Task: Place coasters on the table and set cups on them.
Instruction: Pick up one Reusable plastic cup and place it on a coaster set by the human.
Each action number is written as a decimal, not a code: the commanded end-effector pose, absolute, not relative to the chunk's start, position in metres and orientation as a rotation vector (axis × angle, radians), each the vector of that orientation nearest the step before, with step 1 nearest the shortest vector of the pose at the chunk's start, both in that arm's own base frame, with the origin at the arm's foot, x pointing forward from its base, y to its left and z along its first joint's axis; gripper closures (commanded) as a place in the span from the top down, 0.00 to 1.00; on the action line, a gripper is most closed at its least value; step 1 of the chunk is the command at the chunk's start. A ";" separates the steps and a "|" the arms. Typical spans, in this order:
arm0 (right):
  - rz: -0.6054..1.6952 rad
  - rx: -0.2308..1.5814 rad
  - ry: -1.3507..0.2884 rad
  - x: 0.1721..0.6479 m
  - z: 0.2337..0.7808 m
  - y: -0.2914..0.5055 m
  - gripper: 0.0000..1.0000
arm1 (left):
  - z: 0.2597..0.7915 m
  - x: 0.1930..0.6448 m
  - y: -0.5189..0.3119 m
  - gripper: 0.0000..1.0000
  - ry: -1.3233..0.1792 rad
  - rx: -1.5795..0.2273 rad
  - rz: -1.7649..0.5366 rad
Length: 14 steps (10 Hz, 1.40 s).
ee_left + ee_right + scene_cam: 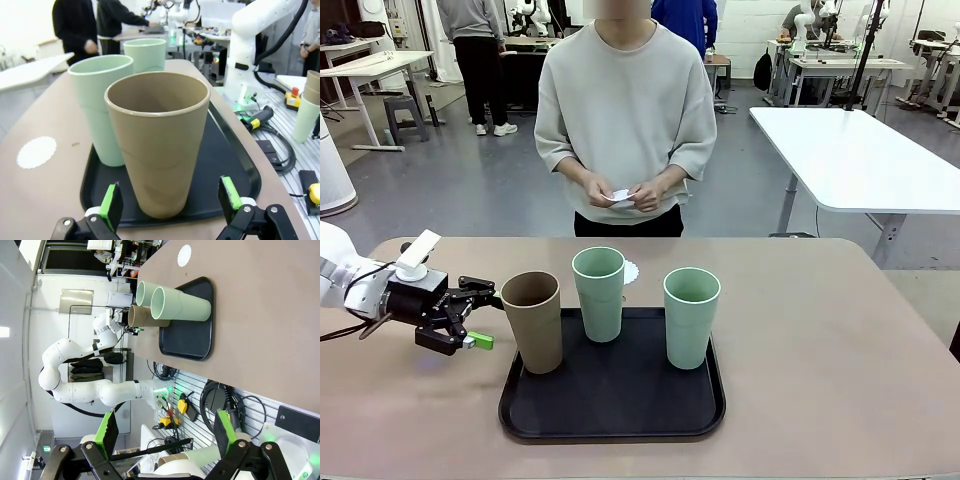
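On black tray [620, 400] atop tan surface [820, 350] — brown cup [533, 320], two green cups [599, 293]. One coaster [629, 271] on surface behind tray. Beside brown cup, left end effector [488, 320] wide open, holding nothing; right end effector [165, 432] open, empty.

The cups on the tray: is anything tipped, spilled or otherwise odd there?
Nothing stands out. The brown cup, the middle mint cup and the other mint cup all stand upright on the black tray, with no spill. One coaster lies flat on the table beyond it.
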State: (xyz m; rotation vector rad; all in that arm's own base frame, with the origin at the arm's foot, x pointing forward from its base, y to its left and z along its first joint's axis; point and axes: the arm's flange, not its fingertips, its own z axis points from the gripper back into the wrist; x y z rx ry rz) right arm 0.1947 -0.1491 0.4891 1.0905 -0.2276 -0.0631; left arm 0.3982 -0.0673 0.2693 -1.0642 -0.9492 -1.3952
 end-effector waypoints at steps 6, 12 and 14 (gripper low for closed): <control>-0.063 1.098 -0.226 0.195 0.489 -0.150 1.00 | 0.260 0.421 -0.076 1.00 -1.025 -1.147 -1.452; -0.063 1.098 -0.226 0.195 0.489 -0.150 1.00 | 0.252 0.430 -0.085 1.00 -1.026 -1.168 -1.452; -0.063 1.098 -0.226 0.195 0.489 -0.150 1.00 | 0.249 0.432 -0.089 1.00 -1.013 -1.170 -1.448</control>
